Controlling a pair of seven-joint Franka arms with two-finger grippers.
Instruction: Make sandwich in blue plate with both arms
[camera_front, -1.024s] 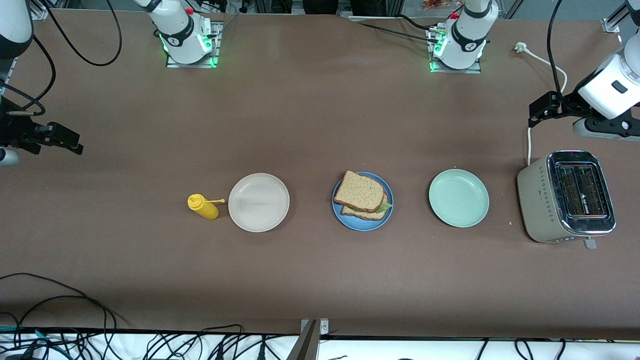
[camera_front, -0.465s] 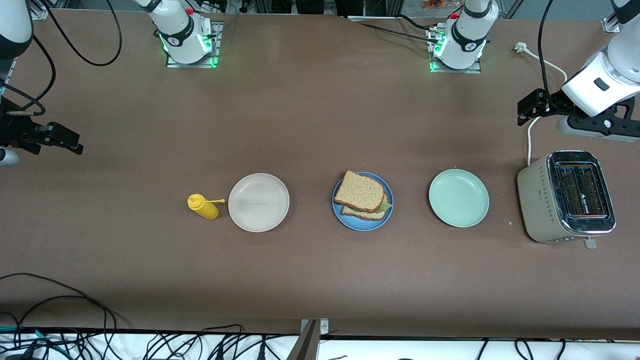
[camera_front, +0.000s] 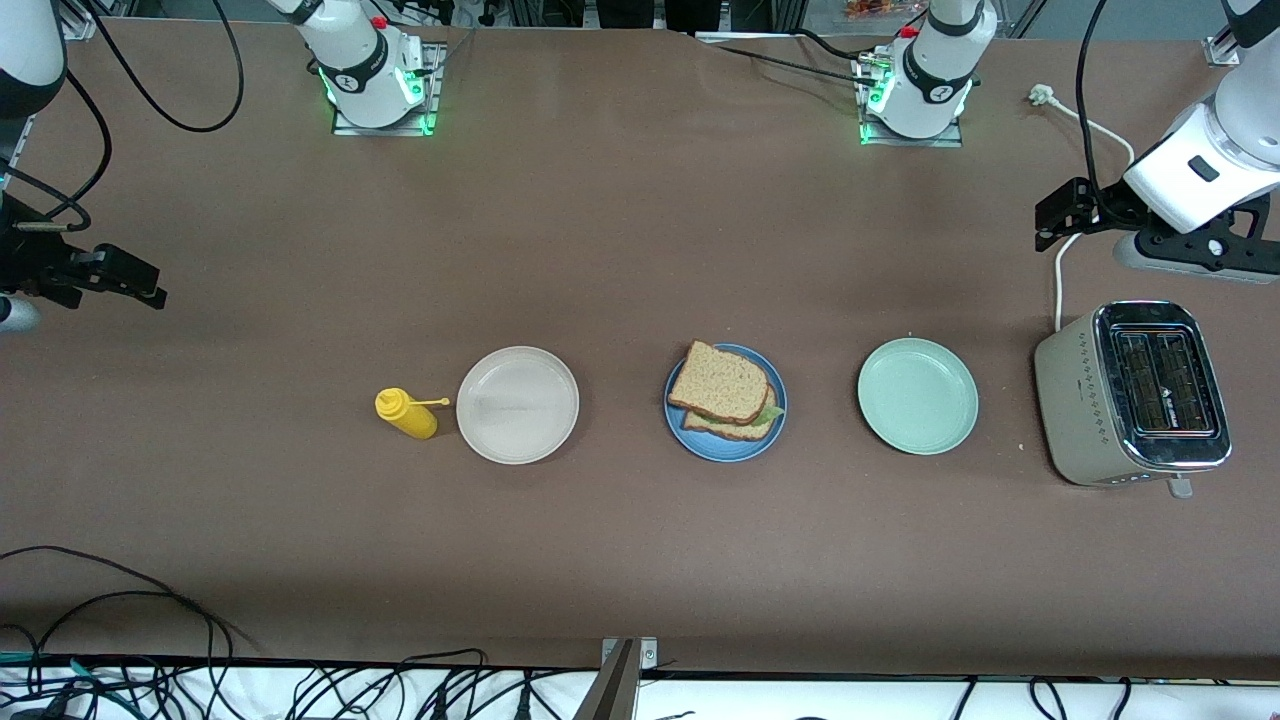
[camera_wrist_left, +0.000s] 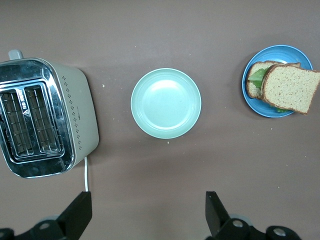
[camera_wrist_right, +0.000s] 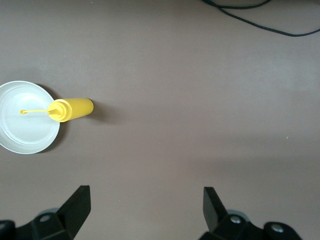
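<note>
The sandwich (camera_front: 722, 390), two brown bread slices with green lettuce (camera_front: 770, 412) between them, lies on the blue plate (camera_front: 725, 447) in the middle of the table. The left wrist view shows the sandwich (camera_wrist_left: 290, 87) and the blue plate (camera_wrist_left: 272, 112) too. My left gripper (camera_front: 1060, 208) hangs open and empty over the bare table by the toaster's white cord; its own view shows the left gripper (camera_wrist_left: 147, 200) wide apart. At the right arm's end of the table, my right gripper (camera_front: 130, 278) is held open over bare tabletop, holding nothing, as its own view of the right gripper (camera_wrist_right: 146, 195) confirms.
A pale green plate (camera_front: 917, 395) sits between the blue plate and the toaster (camera_front: 1135, 395). A white plate (camera_front: 517, 404) and a yellow squeeze bottle (camera_front: 407, 413) lie toward the right arm's end. Black cables (camera_front: 100, 600) trail along the table edge nearest the camera.
The left gripper shifted a little toward the table's middle, then held still. The right arm, the sandwich and the plates have not moved.
</note>
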